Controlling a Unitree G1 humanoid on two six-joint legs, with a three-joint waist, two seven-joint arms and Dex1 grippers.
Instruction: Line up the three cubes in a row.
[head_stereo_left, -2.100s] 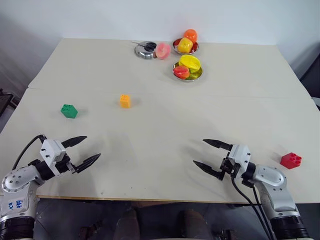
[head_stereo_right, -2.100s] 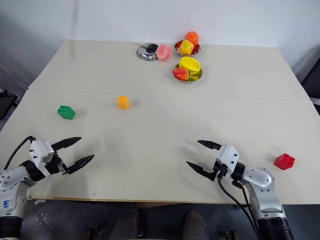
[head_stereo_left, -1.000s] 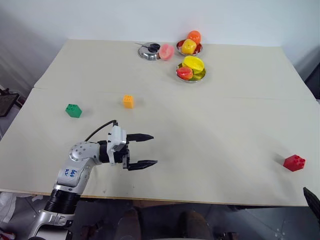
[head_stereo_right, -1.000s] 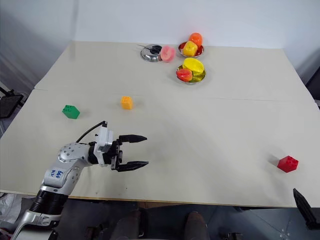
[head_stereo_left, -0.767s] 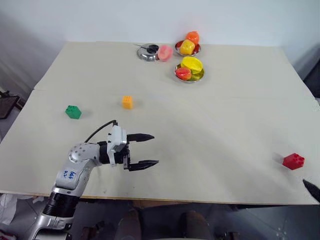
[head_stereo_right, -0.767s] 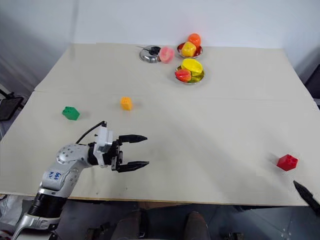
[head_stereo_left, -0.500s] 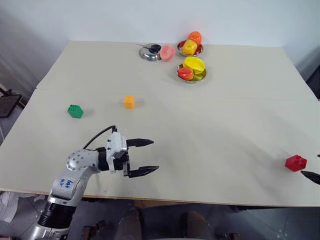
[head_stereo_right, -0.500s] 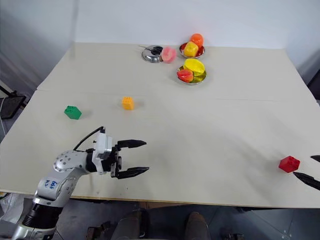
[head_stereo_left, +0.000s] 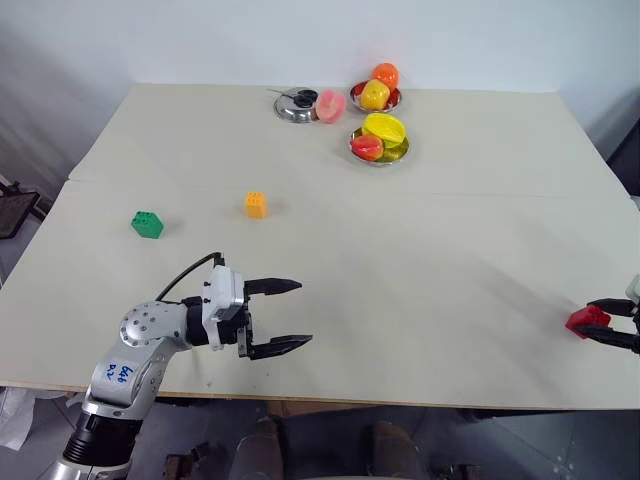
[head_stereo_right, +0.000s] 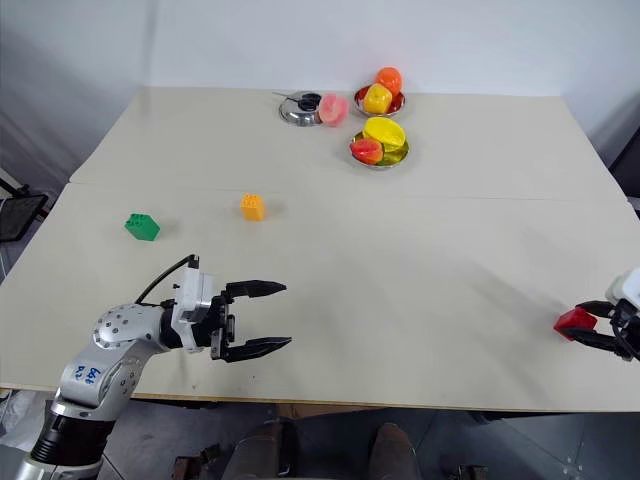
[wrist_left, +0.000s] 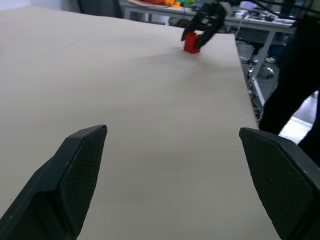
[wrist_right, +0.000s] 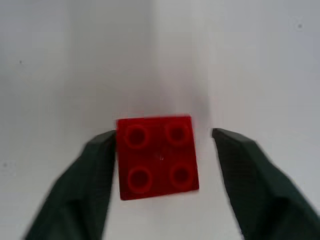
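Spanning nearly the whole head view, a pale beige worktop (head_stereo_left: 420, 240) stands against a plain white wall, with a faint seam running across it from side to side. At its far edge sit three steel bowls: one (head_stereo_left: 294, 104) with a dark object inside and a pink toy fruit (head_stereo_left: 330, 105) beside it, and two (head_stereo_left: 378, 145) holding yellow, orange and red toy fruits. In the left wrist view, other tables and chairs stand beyond the worktop's end.

The green cube (head_stereo_left: 146, 224) lies toward the left side, and the orange-yellow cube (head_stereo_left: 255, 204) sits well apart from it, nearer the middle. The red cube (head_stereo_left: 584, 320) rests by the near right edge.

The left tool (head_stereo_left: 283, 315) hovers over the near left part of the worktop, pointing right, its two black fingers spread wide and holding nothing. The right tool (wrist_right: 162, 165) straddles the red cube, one finger (wrist_right: 95, 175) touching its side and the other (wrist_right: 240, 160) just beside it with a small gap, so the tool is partly closed around the cube, which sits on the worktop.
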